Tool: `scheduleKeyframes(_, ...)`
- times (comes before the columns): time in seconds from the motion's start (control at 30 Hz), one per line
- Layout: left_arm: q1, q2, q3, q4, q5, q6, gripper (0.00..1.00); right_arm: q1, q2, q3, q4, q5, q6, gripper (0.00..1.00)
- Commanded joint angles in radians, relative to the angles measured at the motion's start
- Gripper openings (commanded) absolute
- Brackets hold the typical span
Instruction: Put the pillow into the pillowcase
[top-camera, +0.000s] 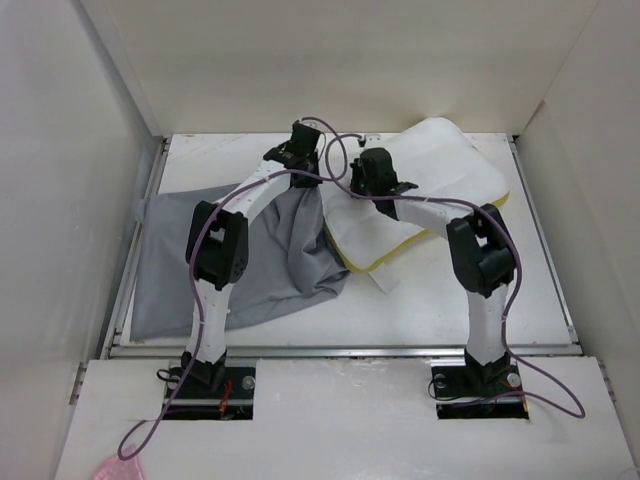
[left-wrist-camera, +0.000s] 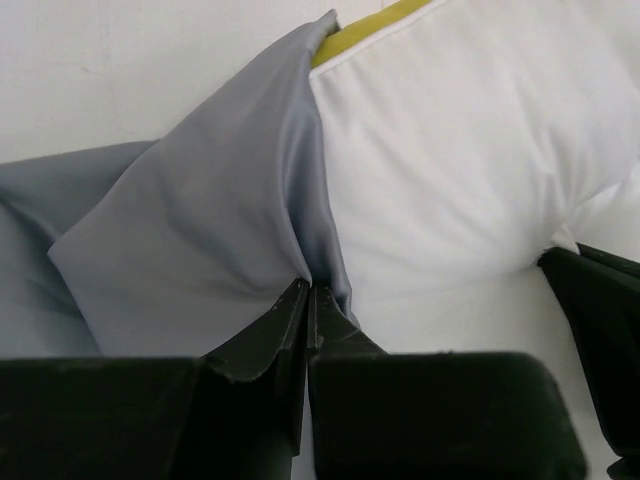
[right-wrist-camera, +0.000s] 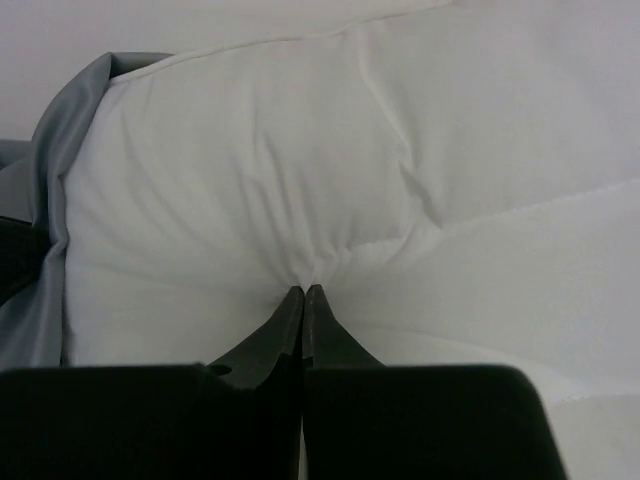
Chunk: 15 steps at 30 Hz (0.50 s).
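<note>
The white pillow (top-camera: 440, 170) with yellow trim lies at the back right of the table, its left end at the mouth of the grey pillowcase (top-camera: 175, 265), which spreads over the left side. My left gripper (top-camera: 303, 140) is shut on the pillowcase's edge (left-wrist-camera: 250, 210), lifted against the pillow's corner (left-wrist-camera: 470, 150). My right gripper (top-camera: 372, 172) is shut on a pinch of the pillow's fabric (right-wrist-camera: 300, 160). In the right wrist view the grey pillowcase (right-wrist-camera: 50, 200) wraps the pillow's left side.
White walls (top-camera: 60, 180) enclose the table on the left, back and right. A raised rail (top-camera: 340, 350) runs along the near edge. A purple cable (top-camera: 335, 150) loops between the two wrists.
</note>
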Motion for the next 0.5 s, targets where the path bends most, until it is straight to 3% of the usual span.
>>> scheduleKeyframes(0.0, 0.002, -0.074, 0.044, 0.036, 0.046, 0.041, 0.00, 0.024, -0.063, -0.066, 0.110, -0.037, 0.007, 0.00)
scheduleKeyframes(0.13, 0.002, -0.119, 0.053, 0.036, 0.046, 0.041, 0.00, 0.024, -0.192, -0.232, 0.258, -0.023, 0.019, 0.00)
scheduleKeyframes(0.47, -0.016, -0.179, 0.019, -0.012, -0.024, 0.055, 0.00, 0.024, -0.272, -0.344, 0.325, 0.005, 0.019, 0.00)
